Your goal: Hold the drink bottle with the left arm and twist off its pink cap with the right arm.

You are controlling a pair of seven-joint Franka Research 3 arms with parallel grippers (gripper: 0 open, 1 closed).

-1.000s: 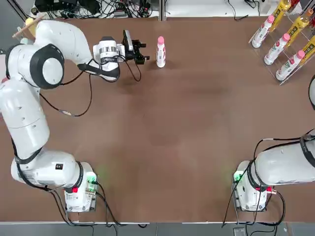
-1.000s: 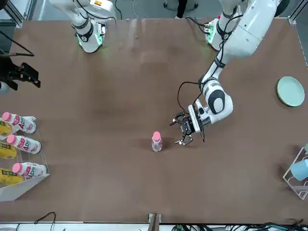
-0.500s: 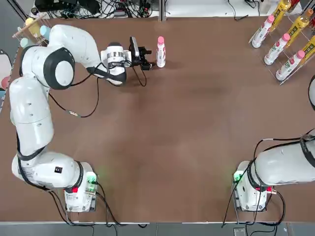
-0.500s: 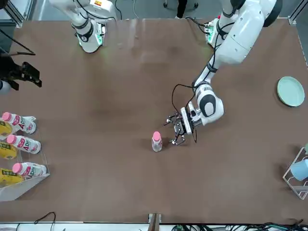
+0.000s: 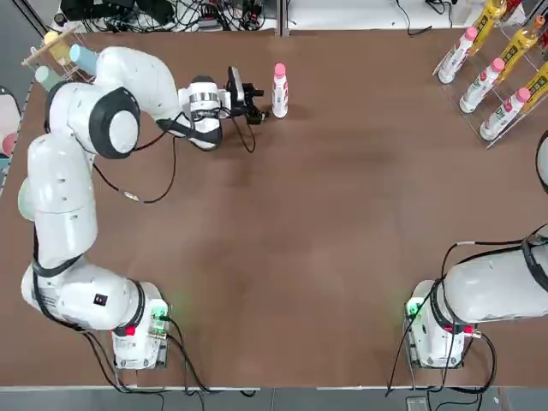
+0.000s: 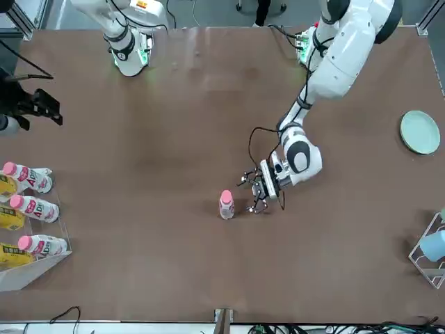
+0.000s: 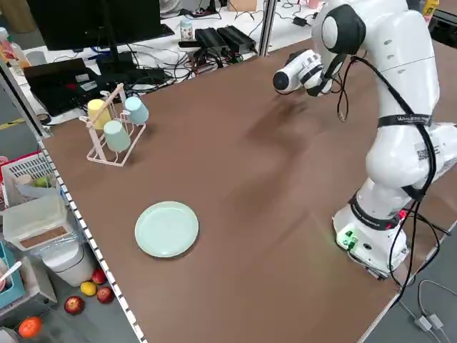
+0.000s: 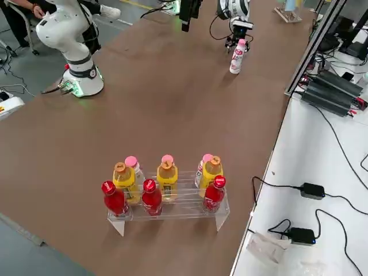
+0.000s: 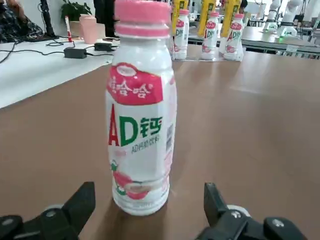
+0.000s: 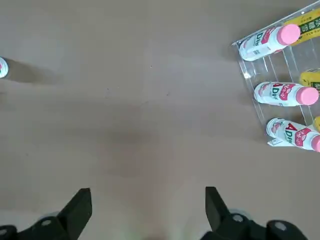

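Toward eleven o'clock on the table (image 5: 325, 223) in the overhead view, the left gripper (image 5: 255, 100) has slid in level from the nine o'clock side over the last second and now sits just beside the drink bottle (image 5: 279, 92), its fingers spread wide and holding nothing. The wrist view shows both fingertips (image 9: 82, 200) flanking the bottle's base, not yet touching it, the bottle upright with the pink cap (image 9: 143, 17) screwed on. This looks like the end of the approach: a little more reach should bring the body between the fingers for the grip. Over at three o'clock the right gripper (image 10: 147, 210) hangs high with its fingers apart, empty, near the rack of spare bottles (image 5: 492, 64).
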